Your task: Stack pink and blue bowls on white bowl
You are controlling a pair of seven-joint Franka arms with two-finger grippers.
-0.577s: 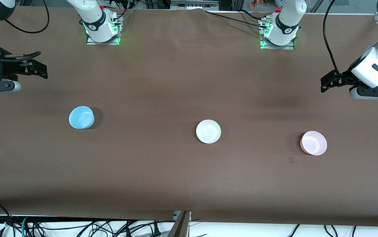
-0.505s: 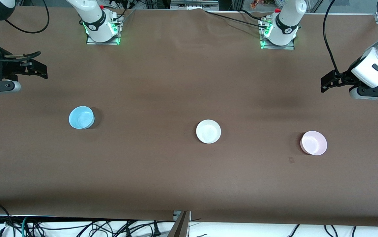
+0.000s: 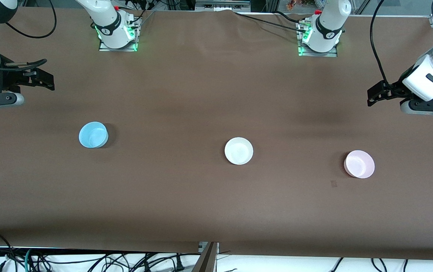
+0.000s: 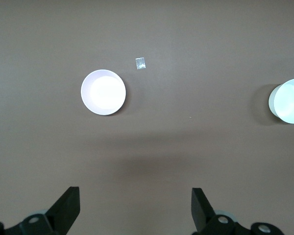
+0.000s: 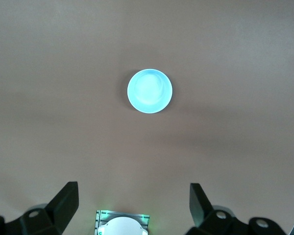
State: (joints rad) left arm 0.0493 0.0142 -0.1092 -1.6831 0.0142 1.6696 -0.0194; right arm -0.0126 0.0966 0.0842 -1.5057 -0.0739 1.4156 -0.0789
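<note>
Both my arms are waiting high at the ends of the table, nothing in either grip.

My left gripper (image 3: 375, 95) is hanging over the bare brown table (image 3: 186, 94) at the left arm's end, fingers standing wide apart, holding nothing. In the left wrist view both fingertips (image 4: 68, 205) are showing with only tabletop between them.

My right gripper (image 3: 46, 79) is hanging over the table at the right arm's end, fingers also spread wide and empty. The right wrist view is showing the same: two black fingertips (image 5: 64, 201) with a clear gap, and the right arm's base plate (image 5: 121, 223) glowing green between them.

Bowls are all sitting upright on the table, well apart from each other, none stacked:
- white bowl (image 3: 238, 150) is sitting about mid-table.
- pink bowl (image 3: 359, 164) is sitting toward the left arm's end, slightly nearer the front camera than the white one. I'm seeing it in the left wrist view too (image 4: 103, 92), washed out almost white.
- blue bowl (image 3: 93, 134) is sitting toward the right arm's end, slightly farther from the front camera than the white one. It's sitting centred in the right wrist view (image 5: 149, 91).

A small scrap of tape (image 3: 333, 183) is lying flat on the table just beside the pink bowl, not touching it.
</note>
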